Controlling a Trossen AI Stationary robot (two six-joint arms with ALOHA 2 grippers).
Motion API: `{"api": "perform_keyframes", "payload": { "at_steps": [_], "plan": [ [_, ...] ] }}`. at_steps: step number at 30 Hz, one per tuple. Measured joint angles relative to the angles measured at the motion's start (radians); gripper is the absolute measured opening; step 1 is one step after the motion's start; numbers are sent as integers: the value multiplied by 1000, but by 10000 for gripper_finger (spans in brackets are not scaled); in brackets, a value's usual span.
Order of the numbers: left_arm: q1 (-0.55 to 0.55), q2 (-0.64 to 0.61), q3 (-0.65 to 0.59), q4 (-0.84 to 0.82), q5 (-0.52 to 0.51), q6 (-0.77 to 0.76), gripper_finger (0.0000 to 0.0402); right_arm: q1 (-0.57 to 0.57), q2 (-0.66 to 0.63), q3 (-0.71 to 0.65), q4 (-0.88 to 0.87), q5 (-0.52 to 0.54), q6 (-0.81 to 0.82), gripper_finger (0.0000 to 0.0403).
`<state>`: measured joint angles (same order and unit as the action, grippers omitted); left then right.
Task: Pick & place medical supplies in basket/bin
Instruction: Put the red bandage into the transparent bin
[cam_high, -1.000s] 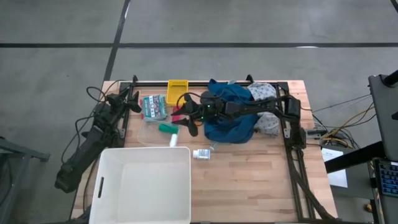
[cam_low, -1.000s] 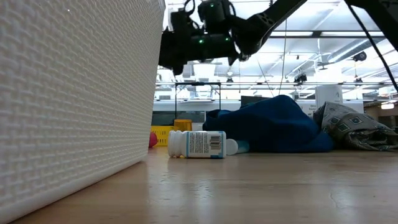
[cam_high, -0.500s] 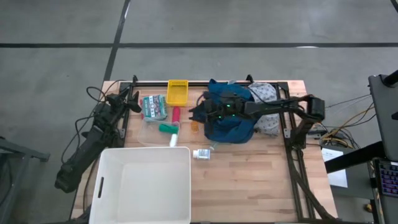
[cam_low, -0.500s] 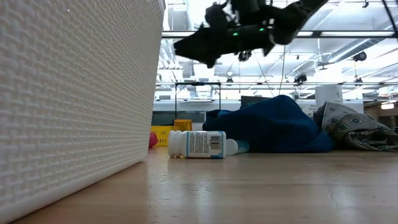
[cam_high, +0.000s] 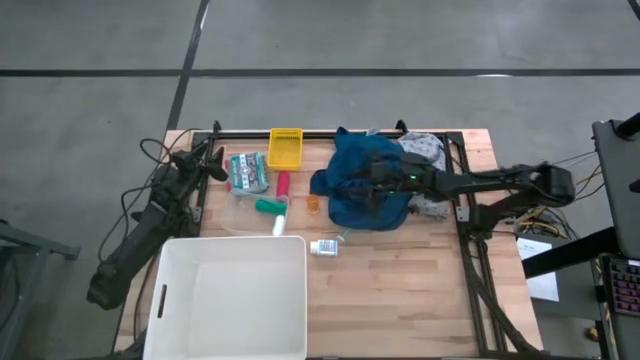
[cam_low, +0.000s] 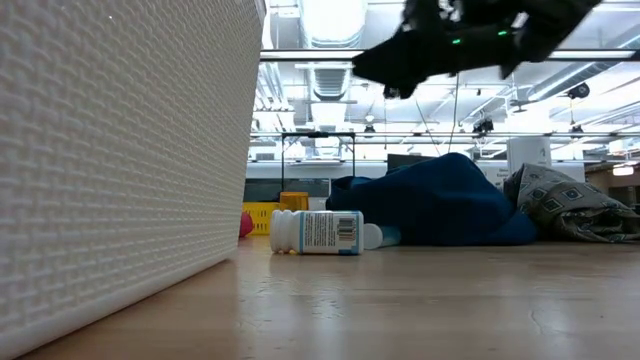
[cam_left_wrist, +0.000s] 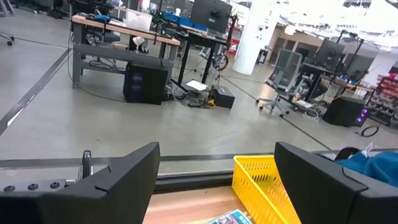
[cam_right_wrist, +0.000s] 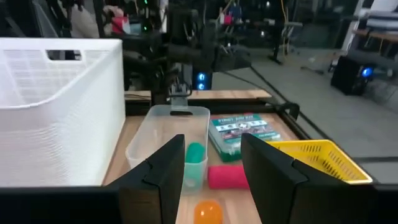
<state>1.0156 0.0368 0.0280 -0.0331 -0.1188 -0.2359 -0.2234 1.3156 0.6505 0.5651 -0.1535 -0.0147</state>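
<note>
The white bin (cam_high: 225, 300) stands at the table's near left. Far of it lie a white bottle (cam_high: 324, 247), a white tube (cam_high: 279, 225), a green bottle (cam_high: 266, 206), a red tube (cam_high: 283, 183) and an orange bottle (cam_high: 313, 203). A blue garment (cam_high: 365, 185) lies heaped at the far middle, with grey speckled cloth (cam_high: 425, 150) to its right. My right gripper (cam_high: 350, 192) hangs open above the garment, pointing toward the table's left edge, with nothing between its fingers (cam_right_wrist: 211, 162). My left gripper (cam_left_wrist: 214, 180) waits open at the far left corner.
A yellow basket (cam_high: 285, 148) and a green-and-white packet (cam_high: 247, 172) sit near the far edge. A clear tray (cam_right_wrist: 168, 143) lies between the bin and the packet. Bare wood stretches over the table's near right (cam_high: 400, 300).
My right gripper has drawn back toward the table's right edge, from above the small bottles to above the blue garment, rising slightly. The orange bottle, covered by the gripper a second ago, now shows on the table. My left arm has kept still.
</note>
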Motion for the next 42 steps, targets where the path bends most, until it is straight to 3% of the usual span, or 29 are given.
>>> {"api": "perform_keyframes", "payload": {
  "at_steps": [16, 22, 42],
  "plan": [
    [0, 13, 0, -1, 1, 0, 322, 0, -536, -369, -17, 26, -10, 149],
    [0, 13, 0, 0, 1, 0, 322, 0, -705, -484, -22, 28, 65, 148],
    [0, 13, 0, -1, 0, 0, 322, 0, -1081, -556, -400, 42, 83, 148]
  ]
}}
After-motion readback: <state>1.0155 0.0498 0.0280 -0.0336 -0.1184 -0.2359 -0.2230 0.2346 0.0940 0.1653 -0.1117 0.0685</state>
